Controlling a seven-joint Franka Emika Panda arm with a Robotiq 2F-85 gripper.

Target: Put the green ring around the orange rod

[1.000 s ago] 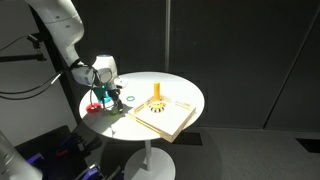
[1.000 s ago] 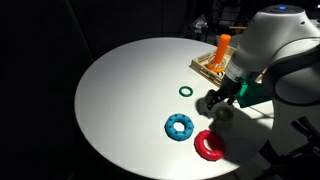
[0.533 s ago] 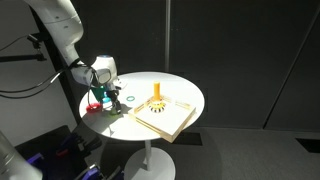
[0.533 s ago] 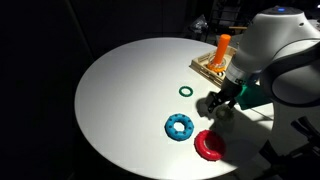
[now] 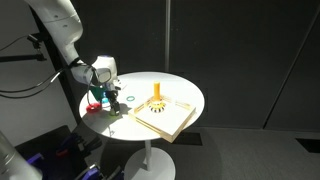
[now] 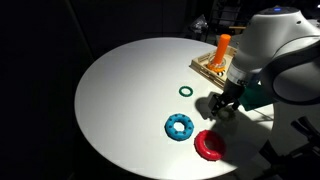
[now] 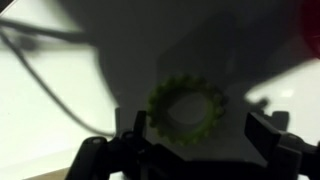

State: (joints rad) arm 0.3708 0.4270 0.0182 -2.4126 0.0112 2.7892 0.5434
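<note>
The green ring (image 7: 185,108) lies flat on the white table, in the gripper's shadow. In the wrist view it sits between and just ahead of the two dark fingers. My gripper (image 7: 200,135) is open and empty, hanging low over the ring; it also shows in both exterior views (image 5: 101,93) (image 6: 222,104), where the ring shows dimly by its fingers. The orange rod (image 5: 158,92) (image 6: 224,46) stands upright on a striped round base on the pale wooden board (image 5: 172,119), some way from the gripper.
A light-blue ring (image 6: 180,126) and a red ring (image 6: 209,146) lie near the gripper on the round white table (image 6: 120,90). A thin dark-teal hoop (image 6: 185,91) (image 5: 128,97) lies between the gripper and the board. The surroundings are dark.
The gripper has shifted very slightly over the ring. The rings, the hoop and the board have not moved.
</note>
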